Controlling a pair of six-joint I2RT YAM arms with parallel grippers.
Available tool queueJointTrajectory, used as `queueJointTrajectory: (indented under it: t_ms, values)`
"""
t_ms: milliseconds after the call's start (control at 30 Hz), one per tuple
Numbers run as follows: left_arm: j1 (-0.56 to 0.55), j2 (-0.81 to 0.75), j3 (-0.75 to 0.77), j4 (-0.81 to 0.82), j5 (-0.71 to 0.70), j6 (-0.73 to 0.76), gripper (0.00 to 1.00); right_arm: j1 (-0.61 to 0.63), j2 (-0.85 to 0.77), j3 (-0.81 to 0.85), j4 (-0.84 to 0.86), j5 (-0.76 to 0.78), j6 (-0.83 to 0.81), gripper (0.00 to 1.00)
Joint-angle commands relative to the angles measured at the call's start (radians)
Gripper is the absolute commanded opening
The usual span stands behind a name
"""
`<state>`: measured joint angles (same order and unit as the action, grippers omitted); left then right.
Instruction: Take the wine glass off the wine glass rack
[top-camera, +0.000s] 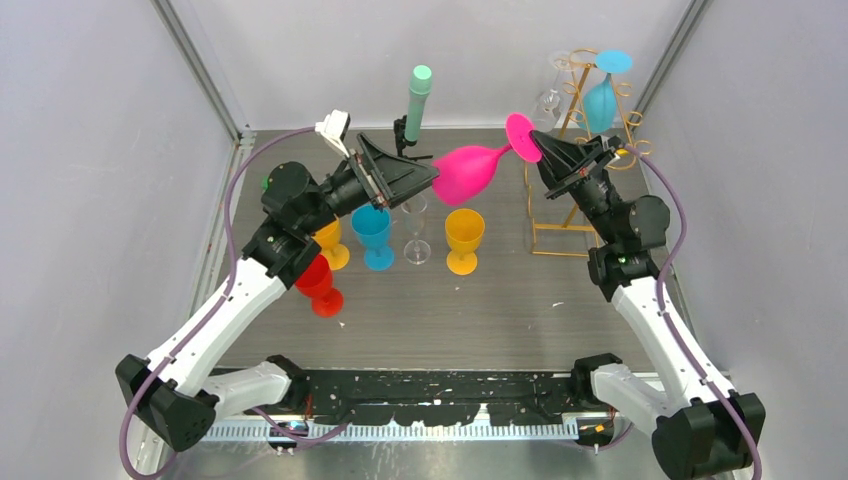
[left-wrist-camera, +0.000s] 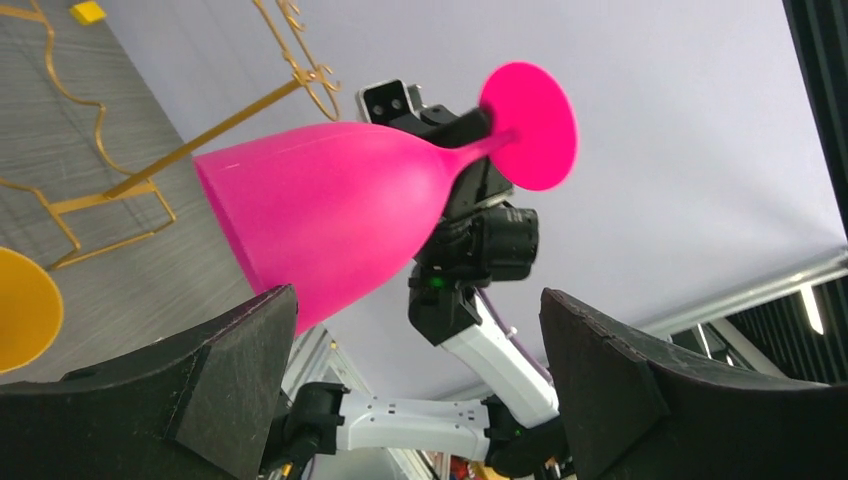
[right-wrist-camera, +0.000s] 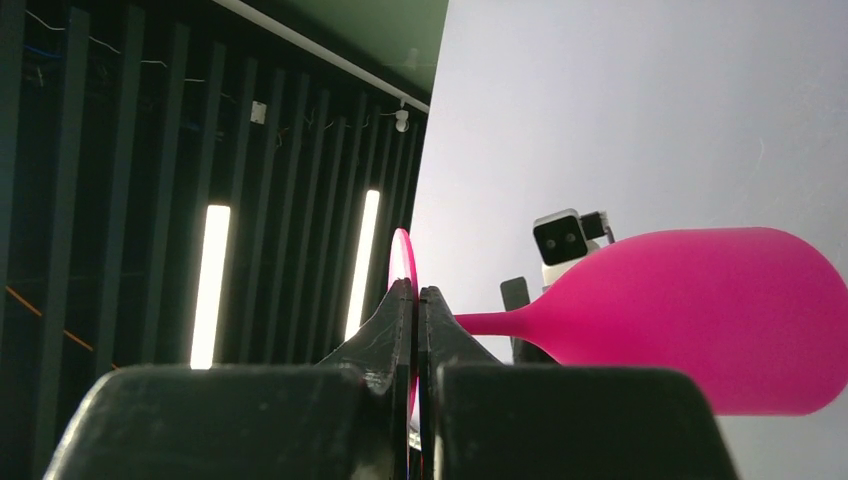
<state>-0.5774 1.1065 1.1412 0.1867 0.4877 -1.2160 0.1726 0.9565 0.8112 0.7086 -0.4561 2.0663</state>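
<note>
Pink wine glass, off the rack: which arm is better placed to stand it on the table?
Left, probably. The left end effector is open close to the bowl of the pink wine glass. The right end effector is shut on the thin foot, holding the glass sideways.

Pale grey walls (top-camera: 100, 150), black slats (right-wrist-camera: 100, 200), strip lights (right-wrist-camera: 210, 285)

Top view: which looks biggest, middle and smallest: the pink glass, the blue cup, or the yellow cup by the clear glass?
1. The pink glass: biggest, though held up nearer the camera.
2-3. The blue cup and the yellow cup by the clear glass look alike, so no ranking.
</note>
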Motion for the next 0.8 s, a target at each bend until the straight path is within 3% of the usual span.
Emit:
queueJointTrajectory:
  t_ms: [0,267,533,767]
  values:
    - [0.004,-0.039,-0.029,-0.022,-0.106,-0.006,0.94,0.029,-0.022,0.014,0.108,0.069,0.037,0.00]
    - [0.004,-0.078,-0.060,-0.055,-0.166,-0.006,0.95,0.033,-0.065,0.013,0.022,0.088,-0.039,0.00]
    - [0.004,-0.058,-0.056,0.089,-0.065,-0.085,0.93,0.068,-0.046,0.002,0.032,0.093,-0.039,0.00]
    - [0.004,-0.052,-0.106,0.302,-0.047,-0.241,0.65,0.118,0.021,-0.013,0.111,0.111,-0.020,0.01]
